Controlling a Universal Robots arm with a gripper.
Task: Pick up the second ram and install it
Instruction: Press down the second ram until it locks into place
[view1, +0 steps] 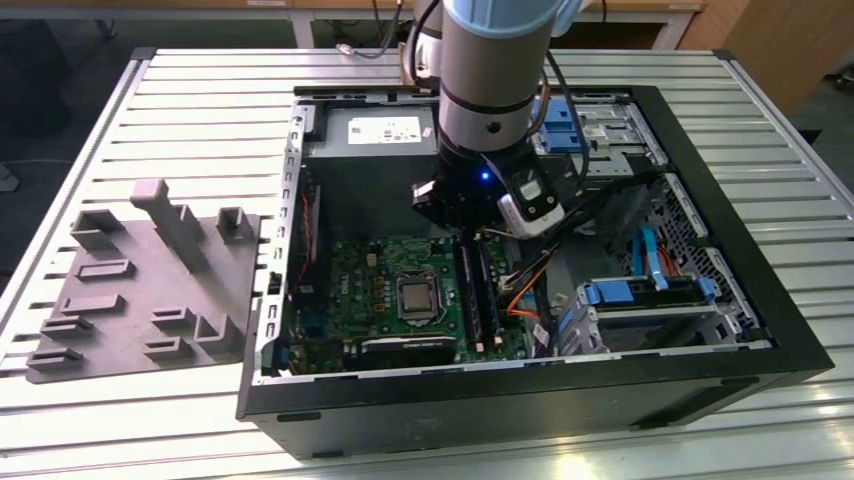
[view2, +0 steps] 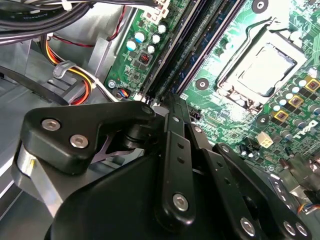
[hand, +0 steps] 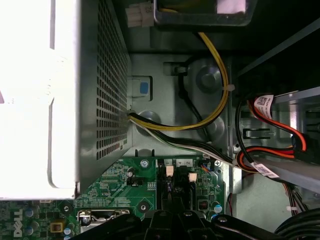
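- And here we are inside the open computer case (view1: 747, 330), lying on its side on the slatted metal table (view1: 200, 110), with the arm (view1: 491, 70) reaching straight down into it.
- The gripper (view1: 467, 232) is low over the green motherboard (view1: 387, 270), right at the far end of the long black memory slots (view1: 478, 295), which run beside the processor socket (view1: 418, 297) on the exterior view's right.
- In the second wrist view the gripper's black linkages (view2: 175, 165) crowd the foreground, fingers drawn together to a narrow point just above the slot ends (view2: 167, 90).
- Closed on something or closed on nothing? I cannot tell; the tips are hidden behind the linkage.
- The second ram: dark sticks sit in the memory slots (view2: 200, 45) in that same view, standing on edge, but which one is the second I cannot make out.
- The processor socket (view2: 260, 70) with its silver lid sits just beside those slots.
- In the first wrist view the gripper (hand: 175, 220) hangs over the board edge (hand: 150, 185), with yellow and white cables (hand: 200, 120) looping past a perforated metal wall (hand: 107, 75).
- Out on the table, at the exterior view's left, a grey moulded holder tray (view1: 147, 280) stands right beside the case.
- Blue drive brackets (view1: 627, 292) sit in the case at the exterior view's right.
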